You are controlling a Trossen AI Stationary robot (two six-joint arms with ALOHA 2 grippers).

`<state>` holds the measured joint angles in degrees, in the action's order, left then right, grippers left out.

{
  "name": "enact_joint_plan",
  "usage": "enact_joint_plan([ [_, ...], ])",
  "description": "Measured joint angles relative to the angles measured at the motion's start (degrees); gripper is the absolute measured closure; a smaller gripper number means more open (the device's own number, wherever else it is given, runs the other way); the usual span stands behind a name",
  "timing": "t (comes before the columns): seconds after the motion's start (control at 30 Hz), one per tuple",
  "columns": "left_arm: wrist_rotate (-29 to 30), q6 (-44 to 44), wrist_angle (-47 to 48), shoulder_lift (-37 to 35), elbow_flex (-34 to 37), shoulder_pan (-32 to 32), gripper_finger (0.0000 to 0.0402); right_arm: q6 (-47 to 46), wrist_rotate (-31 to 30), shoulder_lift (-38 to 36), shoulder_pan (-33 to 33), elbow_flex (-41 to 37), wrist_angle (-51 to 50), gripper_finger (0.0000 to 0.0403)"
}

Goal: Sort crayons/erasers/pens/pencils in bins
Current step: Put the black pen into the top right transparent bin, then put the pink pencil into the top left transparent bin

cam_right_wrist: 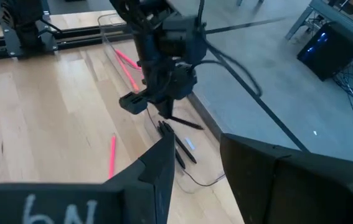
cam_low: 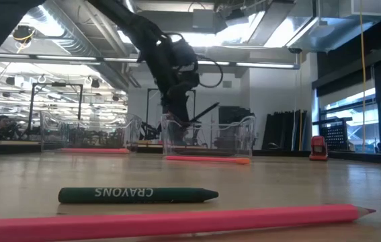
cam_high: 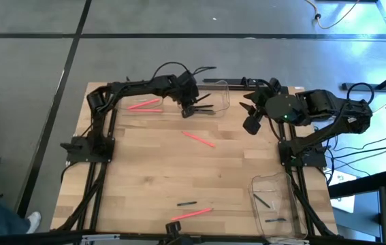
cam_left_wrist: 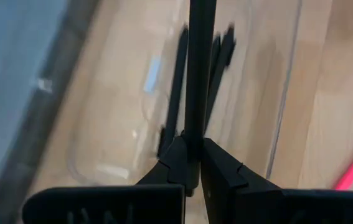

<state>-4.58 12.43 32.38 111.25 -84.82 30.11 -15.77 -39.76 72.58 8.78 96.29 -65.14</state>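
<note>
Over table's (cam_high: 145, 163) far edge, L gripper (cam_high: 191, 109) hangs above clear bin (cam_high: 221, 95), fingers clamped on a black pen (cam_left_wrist: 199, 68); more pens (cam_high: 206, 109) lie inside bin. Pink pencils (cam_high: 145, 104) lie in far-left bin. R gripper (cam_high: 250, 116) waits near far-right, fingers apart, nothing held.

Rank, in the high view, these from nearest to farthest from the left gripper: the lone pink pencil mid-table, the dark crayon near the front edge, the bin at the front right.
From the left gripper, shut on a pen over the far bin:
1. Lone pink pencil, mid-table, just in front of it.
2. Dark crayon, near the front edge.
3. Front-right bin, at the table's corner.
</note>
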Motion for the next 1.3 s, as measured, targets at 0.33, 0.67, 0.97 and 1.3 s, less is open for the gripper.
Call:
enact_joint_plan([
  [0.33,1.3,-0.3,-0.4,2.8,0.0,0.0,0.0388,-0.2,0.4,0.0,0.0,0.0,0.0,0.0272],
  [0.67,2.1,-0.5,-1.4,3.1,-0.1,0.0,0.0359,0.0,0.4,0.0,0.0,0.0,0.0,0.0272],
  [0.97,2.3,-1.7,-1.6,3.1,0.0,0.0,0.0307,-0.2,0.4,0.0,0.0,0.0,0.0,0.0272],
  [1.3,2.2,-4.7,1.2,-4.7,-0.1,-1.1,0.0306,2.7,0.8,0.0,0.0,0.0,0.0,0.0272],
])
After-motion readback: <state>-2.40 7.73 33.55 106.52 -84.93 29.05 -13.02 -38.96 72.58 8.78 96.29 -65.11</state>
